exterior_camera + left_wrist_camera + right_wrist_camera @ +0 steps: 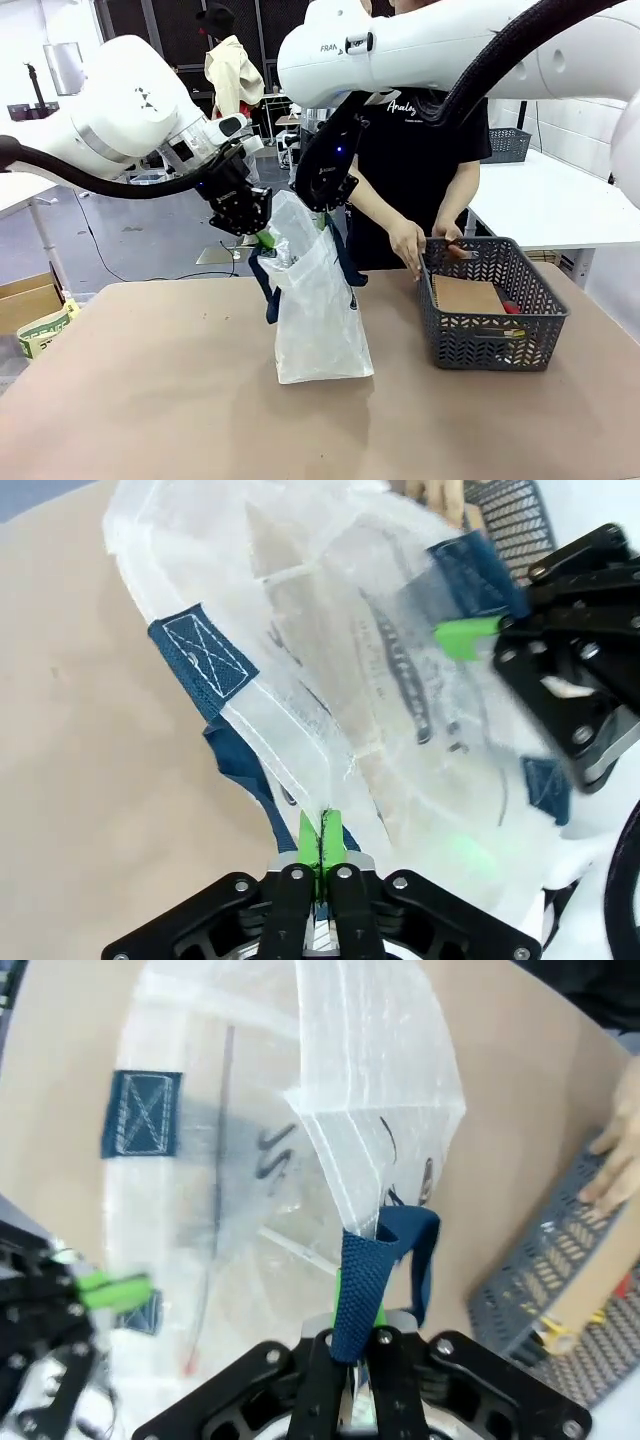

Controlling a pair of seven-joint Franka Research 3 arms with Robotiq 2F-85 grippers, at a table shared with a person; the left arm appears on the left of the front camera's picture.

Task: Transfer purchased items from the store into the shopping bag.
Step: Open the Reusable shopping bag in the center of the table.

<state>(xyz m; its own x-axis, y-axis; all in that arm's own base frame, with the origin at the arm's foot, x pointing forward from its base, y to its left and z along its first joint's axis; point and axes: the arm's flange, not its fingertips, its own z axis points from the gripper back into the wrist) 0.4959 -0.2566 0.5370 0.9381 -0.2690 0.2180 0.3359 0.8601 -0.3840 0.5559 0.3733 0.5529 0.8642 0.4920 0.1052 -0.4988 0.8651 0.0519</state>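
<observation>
- Left claw (pixel 258 232) is pinched together on the white hem of the shopping bag (pixel 318 310). In the left wrist view the green pads (pixel 320 840) meet on the rim.
- Right claw (pixel 325 212) is clamped on the navy strap handle (pixel 362 1270) at the opposite rim, with the strap running between its fingers in the right wrist view.
- The bag stands roughly mid-worktop (pixel 140 400). Its base looks to be resting on the surface and its top is held up between the two claws, so the mouth is being pulled open.
- Looking down into the bag from both wrist views, I can't make out any item inside. The film is translucent, so that's not certain.
- The dark grey basket (pixel 495 345) sits well to the bag's right, apart from it. A tan cardboard packet (pixel 468 295) lies flat on top, with a red piece (pixel 511 307) beside it. The rest of the contents are indistinct.
- The person's hand (pixel 408 247) is at the basket's left rim and the other is at the far rim. Neither is holding an item that I can see.
- Judgement: bag-opening step still under way, transfer not started, all visible goods left to move.
</observation>
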